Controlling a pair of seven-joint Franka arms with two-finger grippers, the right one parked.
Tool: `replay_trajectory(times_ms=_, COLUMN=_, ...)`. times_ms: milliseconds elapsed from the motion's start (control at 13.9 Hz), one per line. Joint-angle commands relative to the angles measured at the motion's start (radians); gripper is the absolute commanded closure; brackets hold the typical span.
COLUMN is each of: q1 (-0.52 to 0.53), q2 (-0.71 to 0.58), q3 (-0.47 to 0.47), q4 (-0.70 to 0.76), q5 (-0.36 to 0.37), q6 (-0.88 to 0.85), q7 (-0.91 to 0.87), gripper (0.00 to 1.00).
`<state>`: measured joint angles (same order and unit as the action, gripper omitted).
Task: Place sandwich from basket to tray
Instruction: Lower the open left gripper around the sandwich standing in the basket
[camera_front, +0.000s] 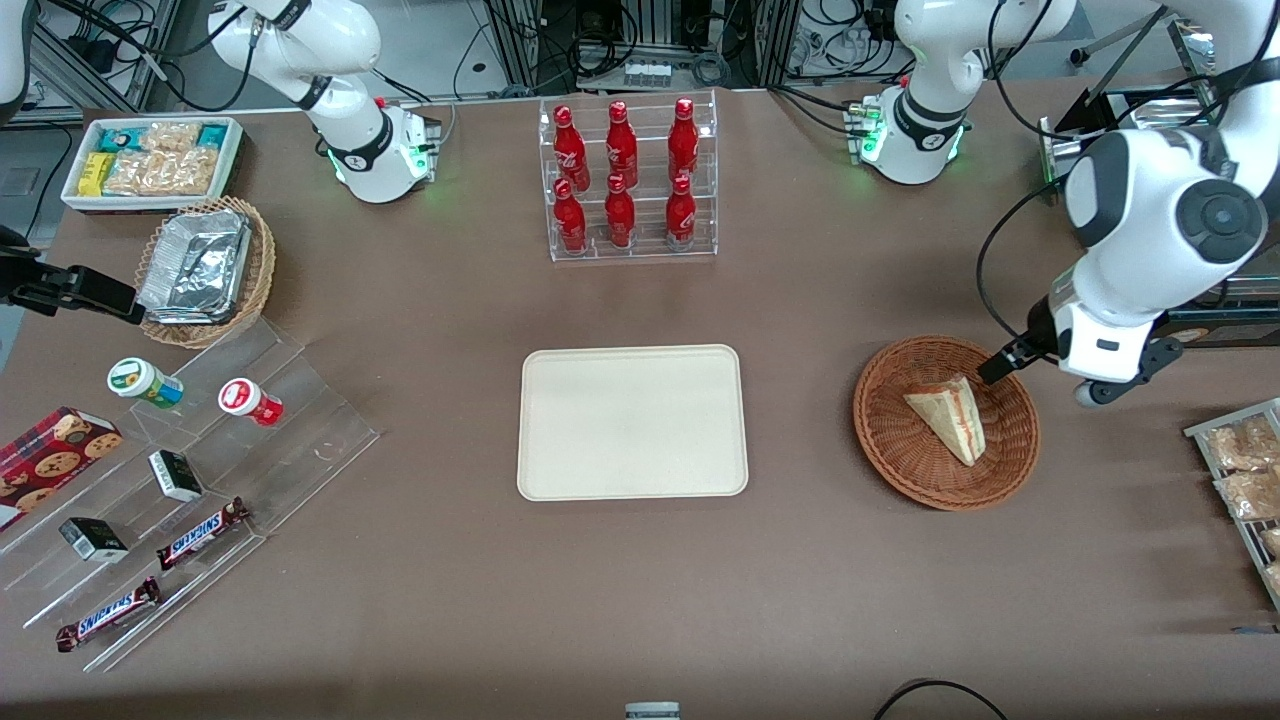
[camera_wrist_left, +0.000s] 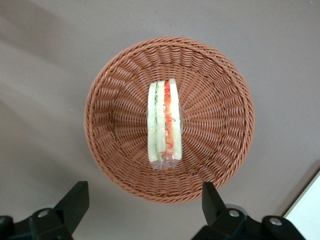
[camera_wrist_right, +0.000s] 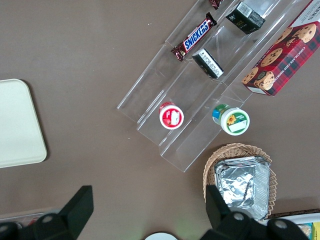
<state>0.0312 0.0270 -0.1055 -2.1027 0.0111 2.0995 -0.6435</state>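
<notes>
Above the basket (camera_front: 946, 422) hangs the gripper (camera_wrist_left: 145, 200), fingers spread wide, its wrist camera alone revealing the sandwich's (camera_wrist_left: 164, 124) red-and-green filling edge.

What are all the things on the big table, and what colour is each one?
sandwich: 1, pale bread with red and green filling, in the basket
basket: 1, reddish-brown wicker, toward the working arm's end
tray: 1, cream, mid-table
bottles: 6, red, in a clear rack
Snickers bars: 2, brown, on the clear stand
foil trays: silver, in a tan basket
gripper: 1, black, open, above the basket
</notes>
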Motion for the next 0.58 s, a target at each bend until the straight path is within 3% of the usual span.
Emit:
replay_trajectory(times_ms=0, q1=-0.005, q2=0.021, q3=-0.017, q4=-0.032, q5=0.01, q6=0.075, q7=-0.073, gripper=0.0)
replay_trajectory(times_ms=504, q1=-0.005, q2=0.117, q3=-0.028, q4=-0.096, q5=0.013, q6=0.237, q7=-0.101, gripper=0.0)
